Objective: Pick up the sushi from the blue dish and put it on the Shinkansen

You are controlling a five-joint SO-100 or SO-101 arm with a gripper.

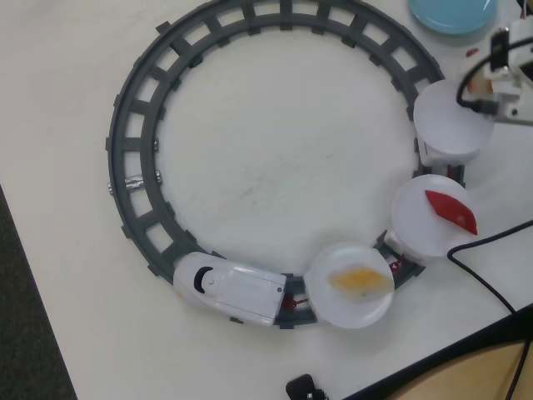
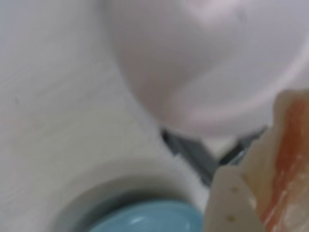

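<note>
In the wrist view my gripper (image 2: 268,195) is shut on the sushi (image 2: 285,154), white with orange-red stripes, beside one pale finger (image 2: 231,200). It hangs between the blue dish (image 2: 145,217) below and an empty white plate (image 2: 203,63) above. In the overhead view the gripper (image 1: 502,87) is at the right edge, just right of the empty plate (image 1: 445,121); the sushi is partly visible there. The blue dish (image 1: 454,12) sits at the top right. The Shinkansen (image 1: 229,289) stands at the bottom of the track, with three plate cars behind it.
The dark grey circular track (image 1: 137,125) lies on the table. One plate (image 1: 416,229) holds a red pointed piece (image 1: 452,211), another (image 1: 333,304) a yellow-orange piece (image 1: 360,280). A black cable (image 1: 483,279) runs near the table's edge at the bottom right.
</note>
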